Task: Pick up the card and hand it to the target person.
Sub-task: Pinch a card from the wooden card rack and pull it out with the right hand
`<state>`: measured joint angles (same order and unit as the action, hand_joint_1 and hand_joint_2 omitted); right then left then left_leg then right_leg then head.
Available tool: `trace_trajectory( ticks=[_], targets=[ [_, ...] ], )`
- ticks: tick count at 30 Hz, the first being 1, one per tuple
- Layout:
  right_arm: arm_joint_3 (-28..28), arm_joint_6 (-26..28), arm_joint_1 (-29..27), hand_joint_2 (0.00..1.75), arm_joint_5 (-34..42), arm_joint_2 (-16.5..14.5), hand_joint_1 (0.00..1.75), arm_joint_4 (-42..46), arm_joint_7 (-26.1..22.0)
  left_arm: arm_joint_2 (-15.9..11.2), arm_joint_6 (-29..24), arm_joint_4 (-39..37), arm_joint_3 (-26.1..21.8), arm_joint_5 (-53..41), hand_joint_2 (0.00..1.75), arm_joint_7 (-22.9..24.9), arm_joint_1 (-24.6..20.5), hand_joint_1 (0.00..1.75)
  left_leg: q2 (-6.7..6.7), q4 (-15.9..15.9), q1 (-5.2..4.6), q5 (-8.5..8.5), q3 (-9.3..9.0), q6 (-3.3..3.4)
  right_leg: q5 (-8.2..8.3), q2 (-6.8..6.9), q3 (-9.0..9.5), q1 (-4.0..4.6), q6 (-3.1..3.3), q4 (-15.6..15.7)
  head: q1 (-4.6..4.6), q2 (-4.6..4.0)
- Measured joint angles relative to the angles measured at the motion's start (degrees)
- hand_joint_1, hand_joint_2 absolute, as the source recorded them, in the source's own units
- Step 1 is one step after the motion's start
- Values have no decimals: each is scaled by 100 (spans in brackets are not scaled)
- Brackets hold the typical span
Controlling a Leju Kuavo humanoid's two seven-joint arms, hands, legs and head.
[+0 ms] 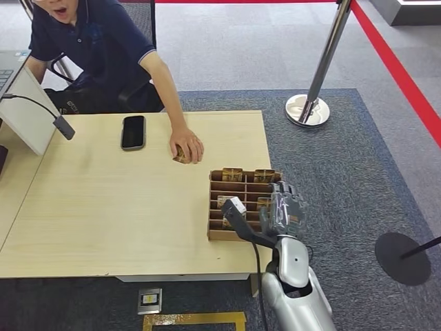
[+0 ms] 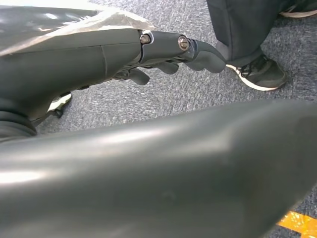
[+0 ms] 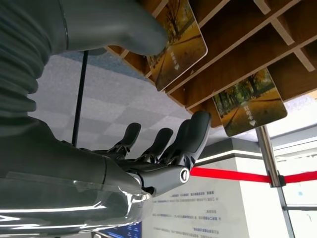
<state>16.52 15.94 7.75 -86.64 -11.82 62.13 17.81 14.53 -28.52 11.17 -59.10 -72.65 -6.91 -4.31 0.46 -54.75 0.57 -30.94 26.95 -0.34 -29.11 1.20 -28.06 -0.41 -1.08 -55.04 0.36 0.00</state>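
Note:
A wooden card rack (image 1: 216, 234) stands at the table's right front corner with several autumn-picture cards (image 1: 232, 174) upright in its slots. My right hand (image 1: 283, 207) hovers at the rack's right side, fingers apart. In the right wrist view its thumb (image 3: 112, 25) lies against one card (image 3: 179, 44), and the other fingers (image 3: 164, 144) spread away from a second card (image 3: 250, 101); nothing is gripped. A person sits at the table's far left with a hand (image 1: 186, 145) over another card (image 1: 180, 157) on the tabletop. My left hand (image 2: 168, 49) hangs by the floor, fingers loose and empty.
A black phone (image 1: 133, 132) lies near the table's far edge, with a white stand (image 1: 23, 110) and a microphone (image 1: 63, 127) at the left. A stanchion base (image 1: 306, 110) and a red belt (image 1: 400, 76) stand on the right. A person's shoe (image 2: 261, 74) is near my left hand.

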Motion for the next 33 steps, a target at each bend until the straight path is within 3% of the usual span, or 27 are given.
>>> trace_trajectory(
  ticks=[9, 33],
  targets=[
    [0, 26, 34, 175, 15, 0, 79, -147, 0, 0, 0, 0, 1, -4, 0, 0, 0, 0, 0, 0, 0, 0, 0, 0, 0, 0, 0, 0, 0, 0, 0, 0],
    [0, 26, 98, 175, 53, -38, 75, -325, -32, 0, -8, 0, 7, -17, 0, 29, 0, 0, 0, 0, 0, 0, 0, 0, 0, 0, 0, 0, 0, 0, 0, 0]
  ],
)
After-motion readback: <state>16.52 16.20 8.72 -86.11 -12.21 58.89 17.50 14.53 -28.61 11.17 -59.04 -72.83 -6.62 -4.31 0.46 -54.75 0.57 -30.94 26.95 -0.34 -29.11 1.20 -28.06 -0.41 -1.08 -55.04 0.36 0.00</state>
